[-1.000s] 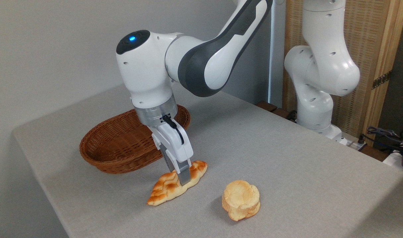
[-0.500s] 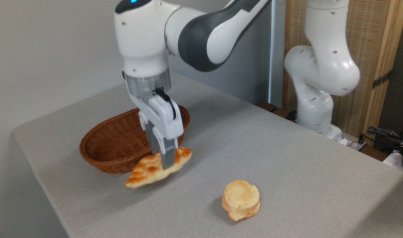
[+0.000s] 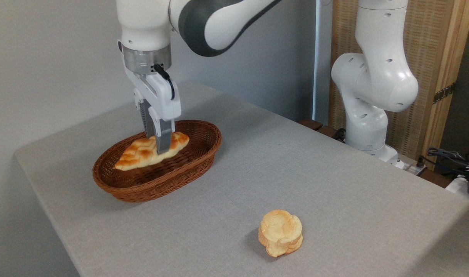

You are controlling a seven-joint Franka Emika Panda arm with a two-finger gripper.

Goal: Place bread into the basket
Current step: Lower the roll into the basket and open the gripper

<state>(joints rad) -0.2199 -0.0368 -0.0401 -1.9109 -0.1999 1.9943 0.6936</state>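
Note:
The bread (image 3: 142,154), a braided golden-orange loaf with pointed ends, hangs level in the air over the basket (image 3: 188,163). My gripper (image 3: 160,148) is shut on the loaf's middle, fingers pointing straight down. The reddish-brown wicker basket sits on the grey table at the left, and the loaf is above its opening, roughly at rim height. The far finger's tip is hidden behind the loaf.
A round pale-golden flower-shaped bun (image 3: 280,232) stands on the table toward the front, right of the basket. The arm's white base (image 3: 367,127) rises at the table's far right edge. Cables (image 3: 450,157) lie off the table at the right.
The gripper has lifted the bread off the table, then carried it up and to the left, from in front of the basket to over its opening.

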